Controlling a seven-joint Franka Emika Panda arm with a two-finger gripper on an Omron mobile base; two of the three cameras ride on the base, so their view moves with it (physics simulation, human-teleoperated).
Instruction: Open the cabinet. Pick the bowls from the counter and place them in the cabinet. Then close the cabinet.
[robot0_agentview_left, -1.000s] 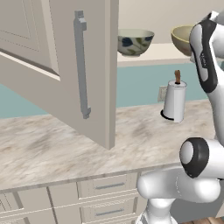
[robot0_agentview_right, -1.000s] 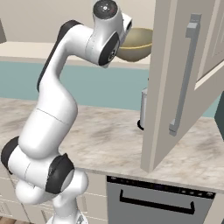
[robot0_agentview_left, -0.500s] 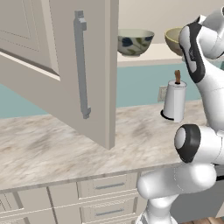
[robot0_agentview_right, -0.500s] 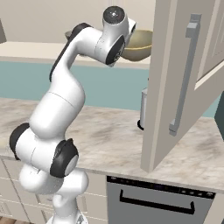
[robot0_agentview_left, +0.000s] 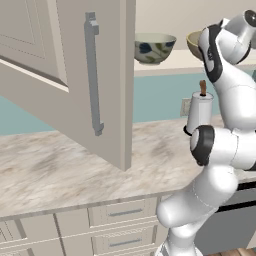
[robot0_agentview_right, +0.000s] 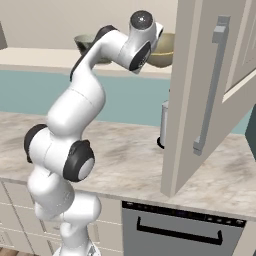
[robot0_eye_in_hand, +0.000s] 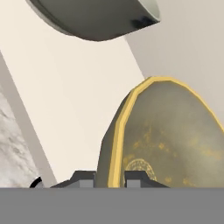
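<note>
The cabinet stands open, its door (robot0_agentview_left: 60, 75) swung out over the counter (robot0_agentview_left: 60, 172). On the cabinet's bottom shelf (robot0_agentview_left: 165, 67) sits the greyish-white bowl (robot0_agentview_left: 154, 47) with blue marks. Just right of it is the tan-yellow bowl (robot0_agentview_left: 194, 42), partly hidden by my arm. In the hand view my gripper (robot0_eye_in_hand: 110, 177) straddles the rim of the tan-yellow bowl (robot0_eye_in_hand: 166, 135), a fingertip on each side, shut on it. The greyish-white bowl (robot0_eye_in_hand: 96, 17) shows beyond. From the right, the tan-yellow bowl (robot0_agentview_right: 164, 56) peeks out behind my wrist.
A white cylinder with a brown top (robot0_agentview_left: 199, 112) stands on the counter under the shelf. The open door (robot0_agentview_right: 200, 100) with its long grey handle (robot0_agentview_right: 212, 90) juts far out. Drawers (robot0_agentview_left: 120, 212) and a dishwasher front (robot0_agentview_right: 180, 227) sit below the counter.
My arm has swung its elbow and shoulder leftward, and the tan-yellow bowl has shifted slightly back, deeper into the cabinet. The door has not moved.
</note>
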